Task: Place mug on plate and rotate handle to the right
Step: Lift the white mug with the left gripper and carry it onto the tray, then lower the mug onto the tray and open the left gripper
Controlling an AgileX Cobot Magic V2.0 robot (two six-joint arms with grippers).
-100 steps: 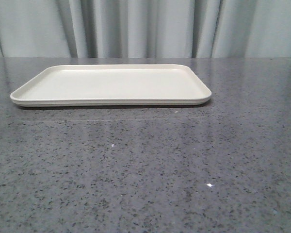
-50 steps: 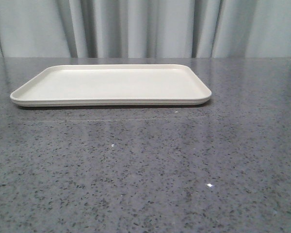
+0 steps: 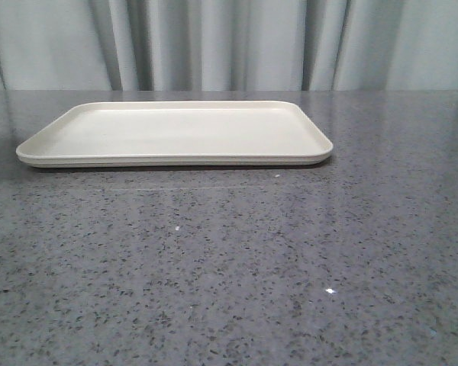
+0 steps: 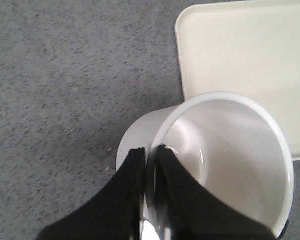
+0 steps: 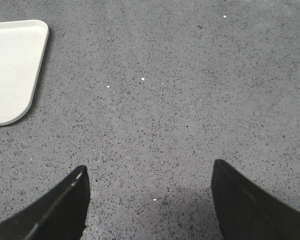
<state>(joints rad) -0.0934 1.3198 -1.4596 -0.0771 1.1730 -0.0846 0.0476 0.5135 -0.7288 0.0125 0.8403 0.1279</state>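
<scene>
Mug [image 4: 225, 165] hangs pinched by its rim in the left pincer [image 4: 151, 152], 1 finger inside the wall and 1 outside, mouth up and axis upright, held above the grey bench [image 4: 65, 90] just off a corner of the plate [image 4: 250, 65], which lies toward 1 o'clock in the left wrist view. The handle cannot be made out. The right pincer [image 5: 149, 200] is spread and empty over bare bench; in the front view the plate's whole floor looks free, with open room around its rims.
</scene>
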